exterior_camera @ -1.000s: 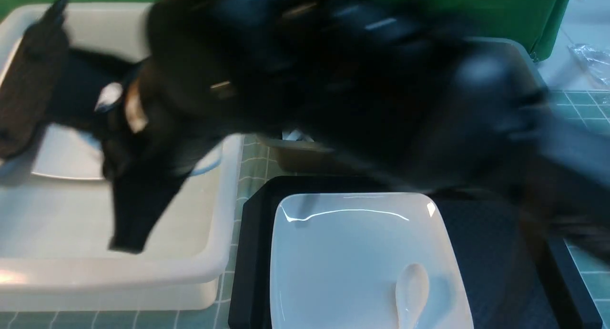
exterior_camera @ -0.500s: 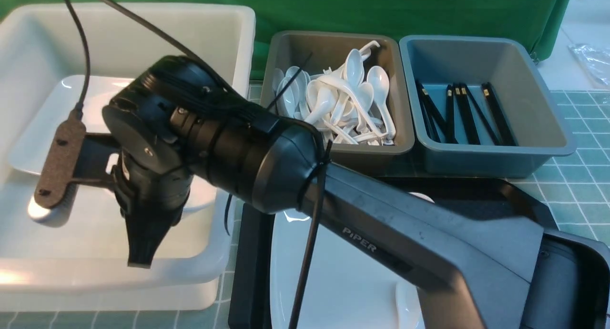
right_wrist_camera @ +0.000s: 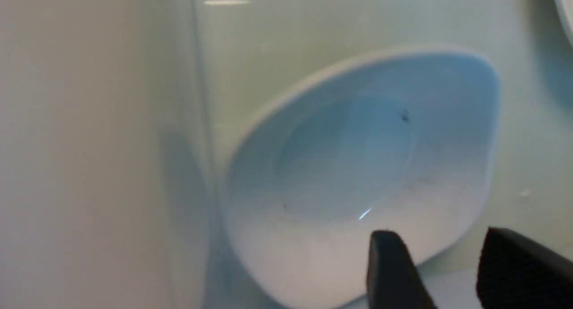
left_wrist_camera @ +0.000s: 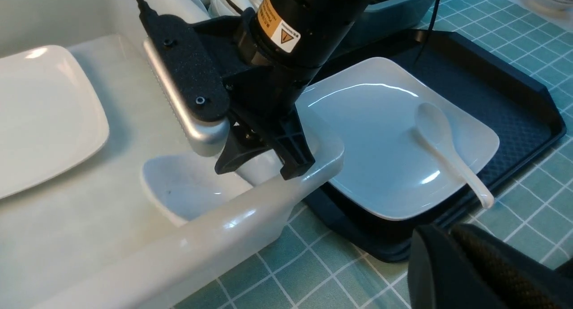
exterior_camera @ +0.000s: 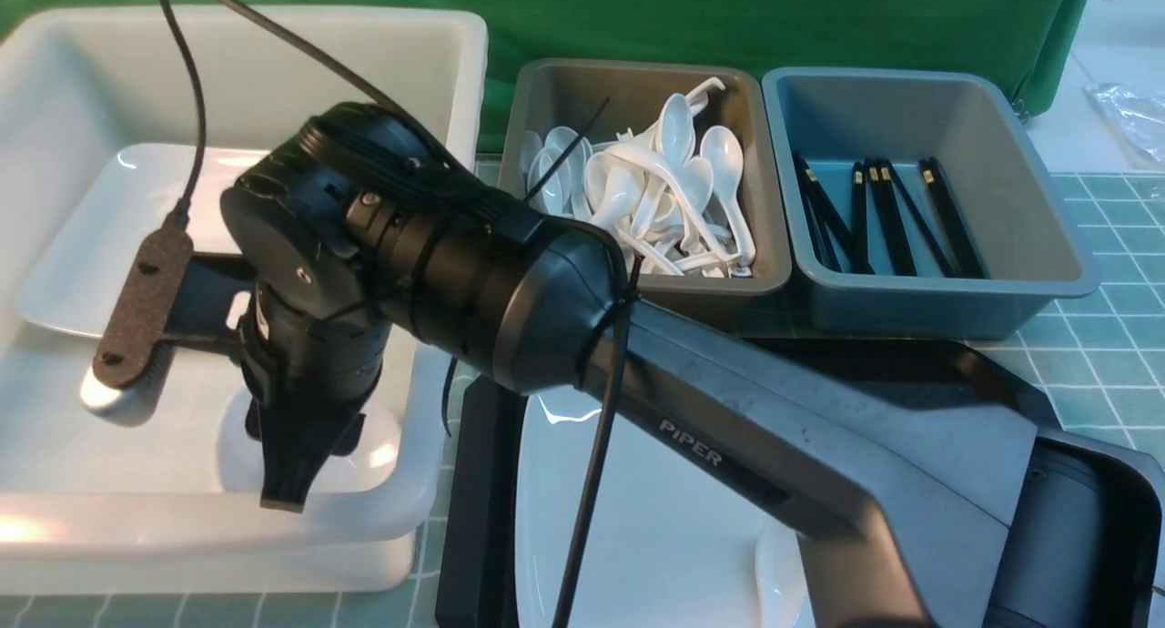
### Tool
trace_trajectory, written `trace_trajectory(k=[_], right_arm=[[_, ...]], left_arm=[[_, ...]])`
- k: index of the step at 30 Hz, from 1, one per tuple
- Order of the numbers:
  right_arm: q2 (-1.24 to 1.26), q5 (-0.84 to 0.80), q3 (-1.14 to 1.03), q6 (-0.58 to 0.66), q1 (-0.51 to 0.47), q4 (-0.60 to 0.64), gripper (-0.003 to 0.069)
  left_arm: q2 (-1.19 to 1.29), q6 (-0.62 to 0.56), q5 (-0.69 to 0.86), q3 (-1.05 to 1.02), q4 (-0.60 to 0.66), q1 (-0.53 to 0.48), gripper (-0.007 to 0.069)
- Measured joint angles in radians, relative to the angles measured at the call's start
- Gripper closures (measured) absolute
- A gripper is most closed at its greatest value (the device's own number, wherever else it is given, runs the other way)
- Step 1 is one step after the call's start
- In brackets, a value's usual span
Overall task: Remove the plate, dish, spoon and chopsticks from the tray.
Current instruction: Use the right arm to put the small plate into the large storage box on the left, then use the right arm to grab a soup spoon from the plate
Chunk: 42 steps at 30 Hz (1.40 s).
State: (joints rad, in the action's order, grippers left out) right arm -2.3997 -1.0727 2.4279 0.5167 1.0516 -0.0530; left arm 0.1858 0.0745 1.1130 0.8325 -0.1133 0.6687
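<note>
The small white dish (exterior_camera: 382, 444) (left_wrist_camera: 188, 190) (right_wrist_camera: 358, 165) lies inside the white bin (exterior_camera: 437, 246), against its near wall. My right gripper (exterior_camera: 282, 496) (left_wrist_camera: 259, 168) (right_wrist_camera: 441, 237) hangs open over the dish's edge, one finger above the dish and the other outside it. The large white plate (exterior_camera: 655, 519) (left_wrist_camera: 371, 134) sits on the black tray (exterior_camera: 473, 501) (left_wrist_camera: 492, 85) with the white spoon (left_wrist_camera: 443, 143) (exterior_camera: 774, 573) lying in it. My left gripper (left_wrist_camera: 447, 230) is shut and empty above the table near the tray's corner. No chopsticks show on the visible tray.
Another large white plate (exterior_camera: 73, 246) (left_wrist_camera: 40, 121) lies in the bin. Behind the tray stand a grey tub of white spoons (exterior_camera: 637, 182) and a blue-grey tub (exterior_camera: 1019, 155) with several black chopsticks. My right arm crosses over the tray.
The right arm sank lower over the bin. Its gripper opened, and the dish now rests on the bin floor.
</note>
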Motion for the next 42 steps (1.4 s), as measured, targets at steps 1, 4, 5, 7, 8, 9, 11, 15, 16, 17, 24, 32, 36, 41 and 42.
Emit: trace_trajectory(k=[1, 4, 5, 7, 8, 9, 11, 15, 16, 17, 24, 32, 36, 41, 42], right_arm=[[0.001, -0.003, 0.000, -0.002, 0.000, 0.000, 0.0343], [0.024, -0.057, 0.003, -0.017, 0.008, -0.001, 0.0341], [0.048, -0.058, 0.012, -0.026, 0.017, -0.001, 0.0341], [0.097, -0.059, 0.017, -0.061, 0.031, -0.001, 0.0340], [0.136, -0.060, 0.021, -0.094, 0.043, -0.003, 0.0346], [0.163, -0.060, 0.022, -0.120, 0.049, -0.004, 0.0351], [0.243, -0.060, 0.022, -0.216, 0.058, -0.005, 0.0398], [0.414, -0.060, -0.089, -0.344, 0.056, -0.025, 0.0514], [0.437, -0.060, -0.100, -0.352, 0.056, -0.028, 0.0517], [0.509, -0.060, -0.195, -0.377, 0.053, -0.033, 0.0536], [0.886, -0.054, -0.847, -0.742, 0.038, -0.110, 0.0441], [0.940, 0.073, -1.322, -1.065, -0.077, -0.121, 0.0259], [0.940, 0.200, -1.441, -1.150, -0.131, -0.100, 0.0249], [0.931, 0.432, -1.576, -1.274, -0.150, -0.053, 0.0246], [0.922, 0.460, -1.588, -1.287, -0.150, -0.051, 0.0246]], left_arm=[[0.000, -0.002, 0.000, 0.000, 0.002, 0.000, 0.0607], [0.000, -0.013, 0.000, 0.000, 0.011, 0.000, 0.0607], [0.000, -0.015, -0.001, 0.000, 0.011, 0.000, 0.0607], [0.000, -0.016, -0.009, 0.000, 0.011, 0.000, 0.0607], [0.000, -0.016, -0.014, 0.000, 0.011, 0.000, 0.0607], [0.000, -0.016, -0.018, 0.000, 0.011, 0.000, 0.0607], [0.000, -0.018, -0.030, 0.000, 0.011, 0.000, 0.0607], [0.000, -0.029, -0.037, 0.000, 0.011, 0.000, 0.0607], [0.000, -0.031, -0.037, 0.000, 0.011, 0.000, 0.0607], [0.001, -0.041, -0.037, 0.000, 0.011, 0.000, 0.0607], [0.074, -0.103, -0.038, 0.000, 0.019, 0.000, 0.0607], [0.189, -0.198, -0.129, -0.001, 0.092, 0.000, 0.0607], [0.223, -0.258, -0.190, -0.017, 0.144, 0.000, 0.0607], [0.288, -0.288, -0.237, -0.043, 0.184, 0.000, 0.0607], [0.296, -0.288, -0.241, -0.045, 0.186, 0.000, 0.0607]])
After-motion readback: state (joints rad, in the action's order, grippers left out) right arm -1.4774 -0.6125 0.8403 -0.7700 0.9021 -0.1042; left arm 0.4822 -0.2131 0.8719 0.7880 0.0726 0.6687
